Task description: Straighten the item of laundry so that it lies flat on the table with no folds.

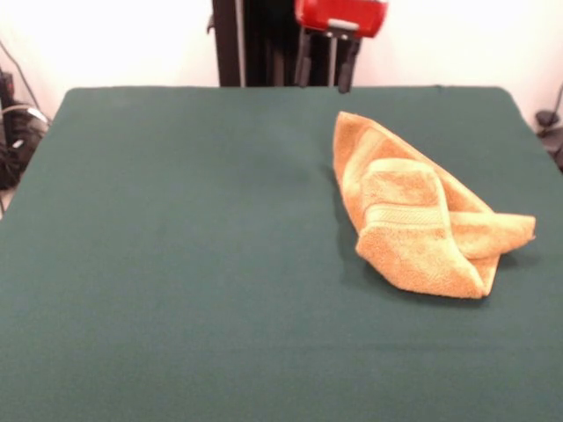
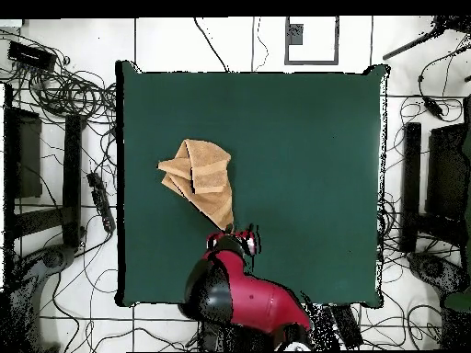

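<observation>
The orange-tan towel (image 1: 413,220) lies crumpled on the dark green table (image 1: 176,246), right of the middle in the front view. It is folded over itself in several layers, and its woven band stripe shows on the top flap. In the overhead view the towel (image 2: 198,173) lies left of the table's middle (image 2: 304,165). My gripper (image 1: 325,81) hangs above the table's far edge, behind the towel's far tip, with its two dark fingers apart and nothing between them. In the overhead view the gripper (image 2: 235,241) is just beyond the towel's tip nearest the robot's base.
The robot's red and black arm (image 2: 239,294) reaches over the table's edge by the base. Cables and dark stands (image 2: 55,165) lie on the floor round the table. The pedestal (image 1: 255,40) stands behind the far edge.
</observation>
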